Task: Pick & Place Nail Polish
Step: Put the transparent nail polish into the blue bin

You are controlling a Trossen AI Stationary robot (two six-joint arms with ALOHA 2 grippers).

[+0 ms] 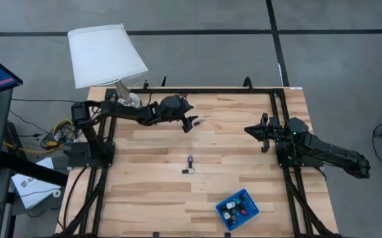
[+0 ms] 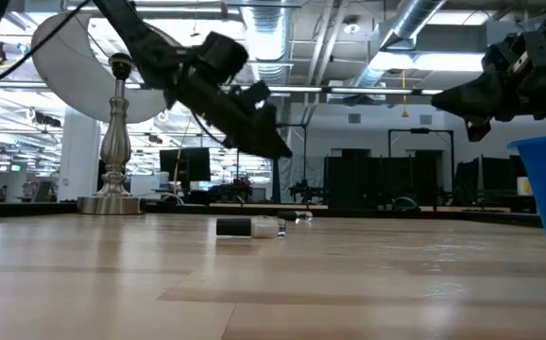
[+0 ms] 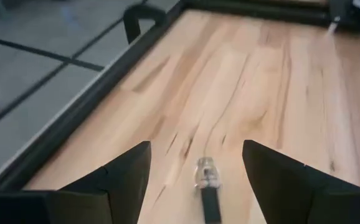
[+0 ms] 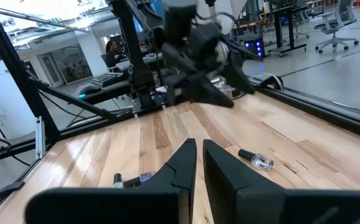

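The bench (image 1: 244, 132) is smooth pale wood planks in a black frame. The left end effector (image 1: 192, 123) hangs partly open at about 12 o'clock, holding nothing — a clear nail polish bottle (image 3: 206, 176) with a dark cap lies under its fingers. Two more bottles lie mid-bench. More sit in the blue square tray (image 1: 246, 197) at 5 o'clock, too small to tell apart. The right end effector (image 1: 248, 129) waits at 3 o'clock — pinched together, empty.

Grey floor (image 1: 197, 16), white-shaded lamp (image 1: 105, 54), office chair (image 4: 341, 22) behind.
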